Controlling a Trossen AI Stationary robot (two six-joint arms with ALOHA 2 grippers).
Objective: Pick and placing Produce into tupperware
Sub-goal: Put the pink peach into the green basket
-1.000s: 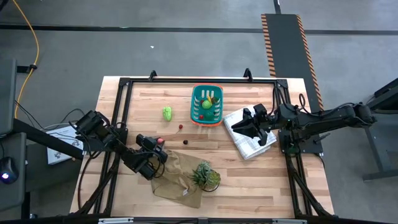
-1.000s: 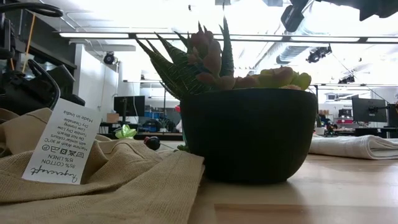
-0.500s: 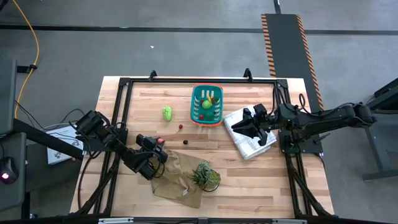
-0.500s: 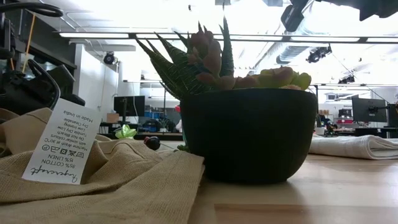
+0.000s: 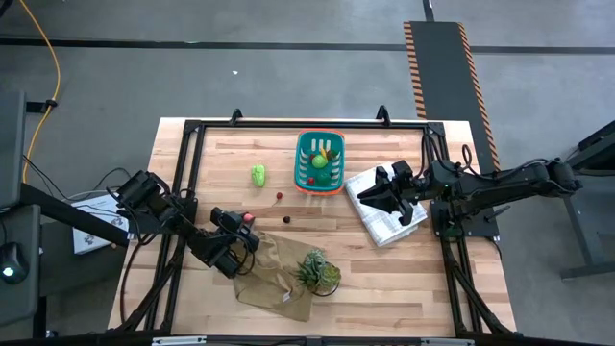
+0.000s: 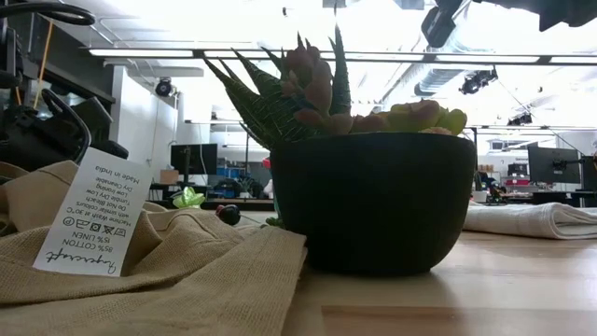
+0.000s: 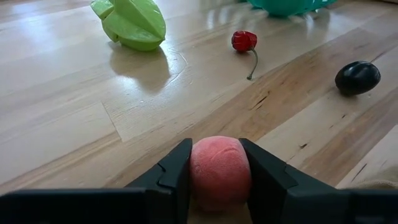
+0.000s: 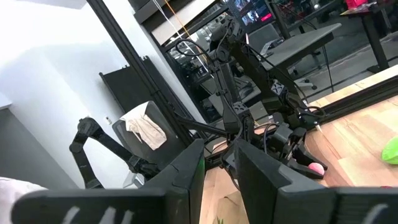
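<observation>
left pincer (image 7: 219, 171) sits low over the table (image 5: 404, 269), its two dark fingers pressed onto a small pink-red ball (image 7: 219, 169) that fills the gap between them. straight ahead of it lies a red cherry with a stem (image 7: 244, 41); ahead and to one side a dark plum-like ball (image 7: 358, 77), and ahead to the other side a light green lump (image 7: 130, 22). farther ahead, past the cherry, stands the teal basket (image 5: 320, 160), already holding a few pieces. just behind the pincer lies a tan cloth (image 5: 274, 274) with a spiky potted plant (image 5: 317, 271) beside it.

right pincer (image 8: 214, 163) waits well across the table, over the white checked cloth (image 5: 384, 216), fingers close together with a narrow gap and nothing between them.

the step in hand looks like the lift and carry. to do it well, keep the squeeze even so the round ball does not roll out, rise straight up before moving forward, pass above the cherry and plum without brushing them, and let go only once the ball is well inside the basket's rim, low enough that it does not bounce out.
</observation>
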